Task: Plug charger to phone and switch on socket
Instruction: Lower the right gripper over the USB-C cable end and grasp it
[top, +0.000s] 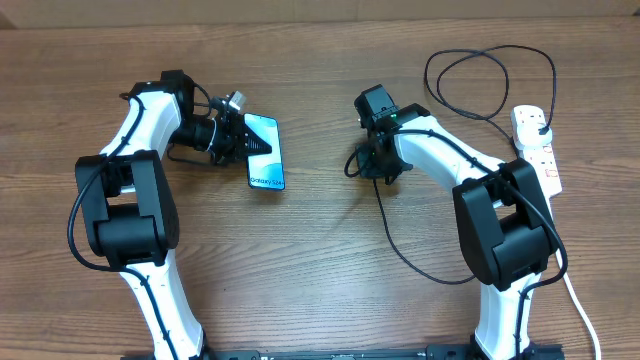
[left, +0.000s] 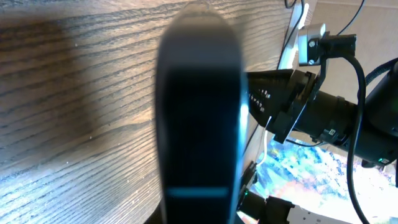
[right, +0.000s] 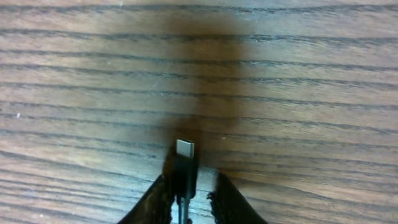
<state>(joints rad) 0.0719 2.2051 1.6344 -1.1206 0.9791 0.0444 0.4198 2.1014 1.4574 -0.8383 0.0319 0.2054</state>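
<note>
Grip on charger (right: 185, 163) tip is the step now, I judge. R end effector (right: 189, 186) sits low over worktop (top: 300, 290), fingers narrow either side of the tip w/ the metal end poking fwd; can't tell if they actually bite. To do it well I want the clamp on the black body just behind the metal, tip straight & square, so it lines up w/ the phone port; any skew and it won't seat. L end effector (top: 243, 138) is clamped on phone (top: 267, 160), left of centre, screen lit, well apart from the tip. I'd hold phone steady. The socket (top: 538, 150) lies at far right edge, charger's plug end at it; switch comes later. Count: 1 phone, 1 charger, 1 socket, 2 arms.
</note>
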